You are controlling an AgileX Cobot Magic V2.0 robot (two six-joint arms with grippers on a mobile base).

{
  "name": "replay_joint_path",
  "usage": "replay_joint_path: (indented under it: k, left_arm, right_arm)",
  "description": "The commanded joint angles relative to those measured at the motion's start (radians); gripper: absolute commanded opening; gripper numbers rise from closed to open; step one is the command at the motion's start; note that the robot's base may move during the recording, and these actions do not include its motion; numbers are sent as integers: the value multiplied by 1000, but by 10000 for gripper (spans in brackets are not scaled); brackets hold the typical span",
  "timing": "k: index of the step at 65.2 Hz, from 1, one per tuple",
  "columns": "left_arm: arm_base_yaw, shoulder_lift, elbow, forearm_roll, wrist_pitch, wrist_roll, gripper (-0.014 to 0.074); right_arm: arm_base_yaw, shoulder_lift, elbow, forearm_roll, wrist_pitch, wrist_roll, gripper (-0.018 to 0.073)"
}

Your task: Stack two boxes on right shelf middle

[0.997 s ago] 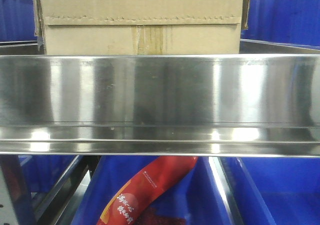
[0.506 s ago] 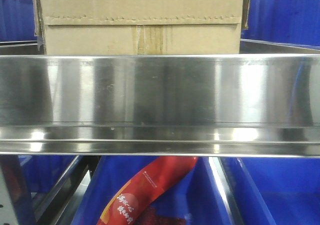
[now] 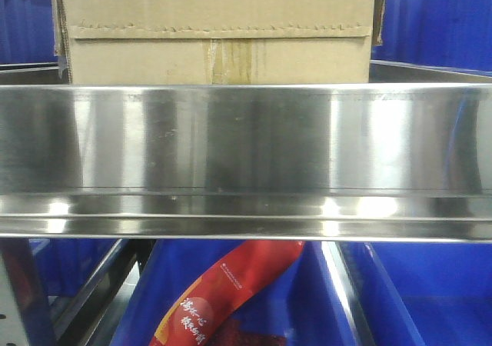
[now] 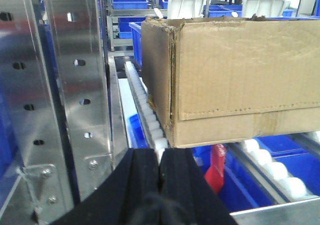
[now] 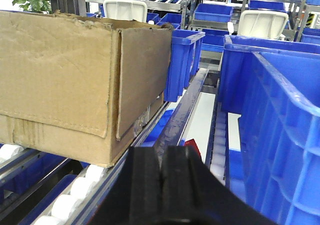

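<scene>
Blue plastic bins (image 3: 430, 23) are filling the background behind the shelf (image 3: 246, 142), whose shiny lip is spanning the front view; a cardboard box (image 3: 215, 31) is sitting on it. From the left wrist, the box (image 4: 235, 80) is resting on white rollers (image 4: 150, 120), the left gripper (image 4: 160, 172) pressed closed, empty. From the right wrist, the box (image 5: 75, 80) is sitting beside a bin (image 5: 185, 60); the right gripper (image 5: 161, 177) is likewise closed, holding nothing.

A box (image 3: 215, 27) is being carried on the rollers (image 4: 150, 120) of the shelf (image 3: 246, 142), just behind its front lip. Bins (image 5: 280, 120) are being kept to the right of the box and on the level below the shelf. A packet (image 3: 223, 292) is being held in a lower bin. An upright (image 4: 75, 95) is being seen left of the box.
</scene>
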Motion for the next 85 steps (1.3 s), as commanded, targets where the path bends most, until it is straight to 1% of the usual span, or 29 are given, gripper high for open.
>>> replay_joint_path:
  k: [1,5,12,17,20,26,36,39,40,42,53,85]
  left_arm:
    - [45,-25,25,-30,-41,-3,-111]
    - [94,-56,64,-72,-75,18,-111]
    - [184,-123,160,-128,-143,108,-111]
    - [227,-166,239,-135,-200,113,-111]
    - [240,-191,284,-152,-227,113,-111]
    - [248,-229,387,-152,-308,113,-111]
    - [247,-229,567,-152,-521,113,-111]
    - [247,-229,576,-152,-596,113,-111]
    - [247,-229,576,-152,-550,113,-111]
    - [245,-229,576,-152,-532,113,-111]
    - [245,-229,576,-152,-563,113,-111]
    - [245,-229,576,-152,-563,113,-111]
  right_arm:
    - [-2,-6,5,-8,-26,-6,-162]
    - [-2,-6,5,-8,-26,-6,-162]
    - [-2,-6,5,-8,-26,-6,-162]
    - [-2,-6,5,-8,-26,-6,-162]
    - [-2,-6,5,-8,-26,-6,-162]
    - [-2,-6,5,-8,-26,-6,-162]
    - [-2,-8,5,-8,-22,-6,-162]
    - [-2,-8,5,-8,-22,-6,-162]
    - [-2,-8,5,-8,-22,-6,-162]
    - [-2,-8,5,-8,-22,-6,-162]
    - [-2,-8,5,-8,-24,-6,-162]
    - [-2,-8,5,-8,-24,-6,-162]
